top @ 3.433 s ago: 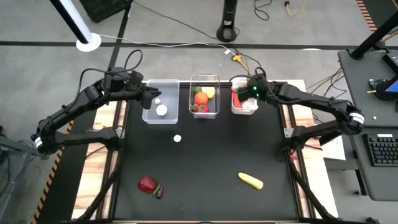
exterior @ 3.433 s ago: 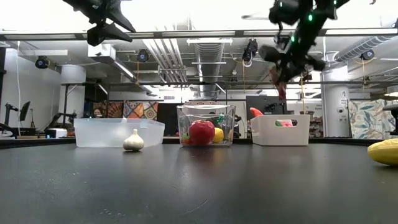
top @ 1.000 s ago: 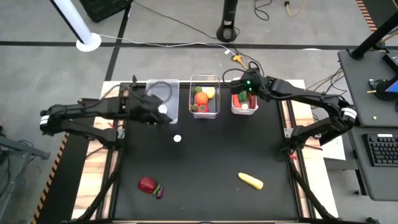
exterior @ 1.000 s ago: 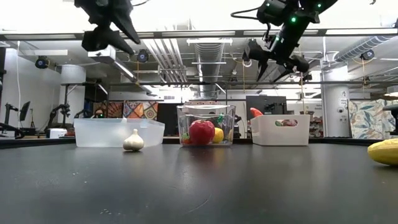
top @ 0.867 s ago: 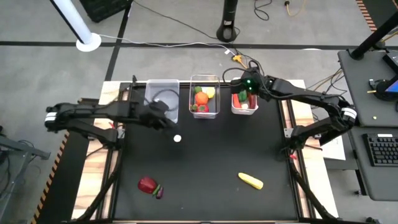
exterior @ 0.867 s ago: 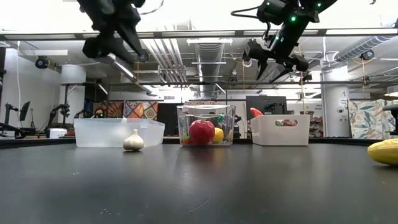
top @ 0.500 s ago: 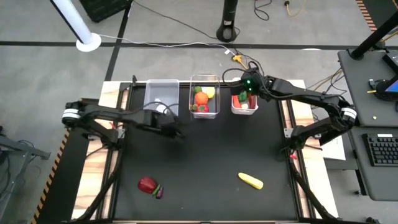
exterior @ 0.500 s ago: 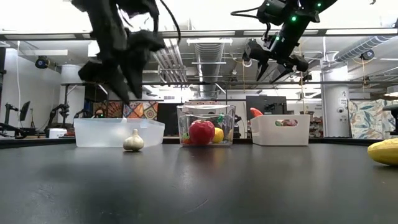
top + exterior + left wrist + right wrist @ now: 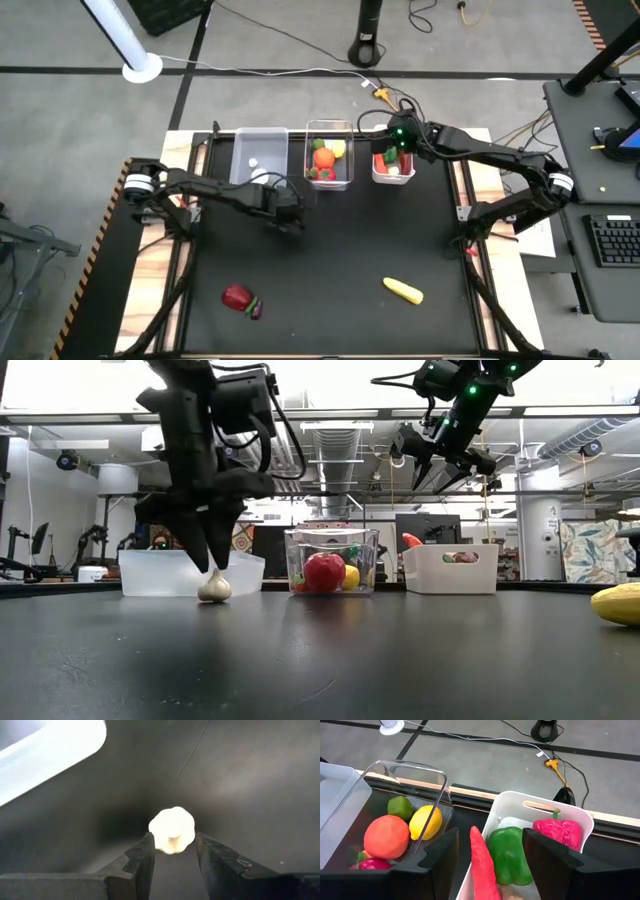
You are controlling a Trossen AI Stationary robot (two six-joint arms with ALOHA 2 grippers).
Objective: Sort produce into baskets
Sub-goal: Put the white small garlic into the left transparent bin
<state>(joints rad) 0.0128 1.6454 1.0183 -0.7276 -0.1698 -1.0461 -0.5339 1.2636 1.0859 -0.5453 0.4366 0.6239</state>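
Left claw [image 9: 213,565]: spread, fingers either side of white garlic [image 9: 171,830] on black worktop [image 9: 340,260], apparently not yet gripping. Right claw [image 9: 441,470]: spread, holding nothing, high over white basket [image 9: 580,827] with green pepper [image 9: 509,855] directly beneath

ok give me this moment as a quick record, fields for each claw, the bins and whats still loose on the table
left claw: open, down over the garlic, fingers either side, not closed on it
right claw: open, empty, above the white bin
left clear bin: two small white pieces
middle clear bin: orange, lemon, lime, red pieces
white bin: green pepper, pink pepper, long red piece
loose on table: garlic, corn, red and purple pieces
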